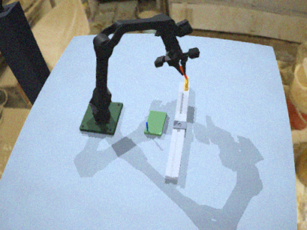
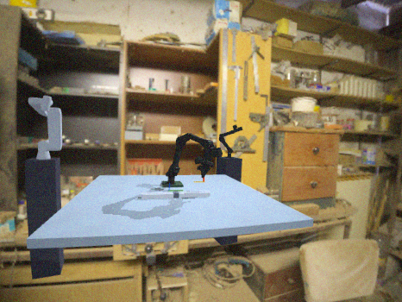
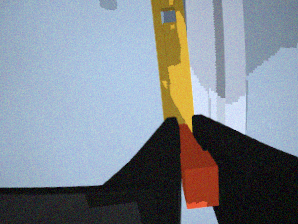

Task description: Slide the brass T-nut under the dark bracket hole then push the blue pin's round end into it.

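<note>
Presently, tool (image 1: 184, 71) (image 2: 203, 176) (image 3: 184, 125): pinching the orange handle (image 1: 183, 71) (image 2: 204, 179) (image 3: 200, 184), one dark finger on either side.
Handle end: a square block, visible between the fingers in the wrist view.
Brass T-nut (image 1: 186, 84) (image 2: 198, 181) (image 3: 176, 65): a long yellow piece joined to the held handle, outside the slot; it overlaps the rail's end seen from the top, but appears alongside the rail in the wrist view. Whether it touches the rail, I cannot tell.
Aluminum rail (image 1: 174, 158) (image 2: 151, 196) (image 3: 236, 60): lying on the pale blue worktop (image 1: 82, 209) (image 2: 241, 211) (image 3: 75, 75), slot upward.
Dark bracket (image 1: 183, 125) (image 2: 176, 195): across the rail, partway along, its hole facing up and the nut away from it.
Green tray (image 1: 158, 122) (image 2: 176, 190): beside the rail, on the side toward the arm's base.
Blue pin (image 1: 147, 127) (image 2: 169, 185): upright at the tray's edge.
Arm (image 1: 102, 69) (image 2: 177, 151): rising from a dark green base plate (image 1: 117, 107) (image 2: 180, 185), arched over, its tool pointing down.
</note>
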### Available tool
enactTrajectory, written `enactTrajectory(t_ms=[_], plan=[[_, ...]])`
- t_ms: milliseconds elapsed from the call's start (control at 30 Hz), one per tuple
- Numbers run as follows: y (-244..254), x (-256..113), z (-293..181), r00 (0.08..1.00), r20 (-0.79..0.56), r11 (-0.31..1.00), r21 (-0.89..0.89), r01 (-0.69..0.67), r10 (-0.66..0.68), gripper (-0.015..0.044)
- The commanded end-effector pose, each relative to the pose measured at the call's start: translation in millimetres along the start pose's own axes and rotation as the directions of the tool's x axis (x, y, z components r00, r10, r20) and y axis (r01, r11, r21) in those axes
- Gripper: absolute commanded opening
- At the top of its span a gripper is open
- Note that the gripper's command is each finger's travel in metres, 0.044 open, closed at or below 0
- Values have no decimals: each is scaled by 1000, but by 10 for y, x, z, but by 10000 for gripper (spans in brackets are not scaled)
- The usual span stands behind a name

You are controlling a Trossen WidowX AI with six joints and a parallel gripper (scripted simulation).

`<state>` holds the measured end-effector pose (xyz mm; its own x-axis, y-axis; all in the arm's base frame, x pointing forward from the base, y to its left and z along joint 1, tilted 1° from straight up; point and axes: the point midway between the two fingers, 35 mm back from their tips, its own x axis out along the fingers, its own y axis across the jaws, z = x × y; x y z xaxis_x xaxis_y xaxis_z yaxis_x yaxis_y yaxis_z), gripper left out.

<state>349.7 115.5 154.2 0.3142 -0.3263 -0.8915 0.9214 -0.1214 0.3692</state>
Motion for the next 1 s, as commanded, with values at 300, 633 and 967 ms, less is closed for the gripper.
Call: enactTrajectory(t_ms=[300, 633, 967], plan=[[-36, 12, 2, 999, 7, 999, 17, -39, 39, -150], [-58, 11, 0, 998, 9, 997, 30, -70, 70, -150], [-82, 13, -3, 995, 9, 994, 39, -100, 100, -150]])
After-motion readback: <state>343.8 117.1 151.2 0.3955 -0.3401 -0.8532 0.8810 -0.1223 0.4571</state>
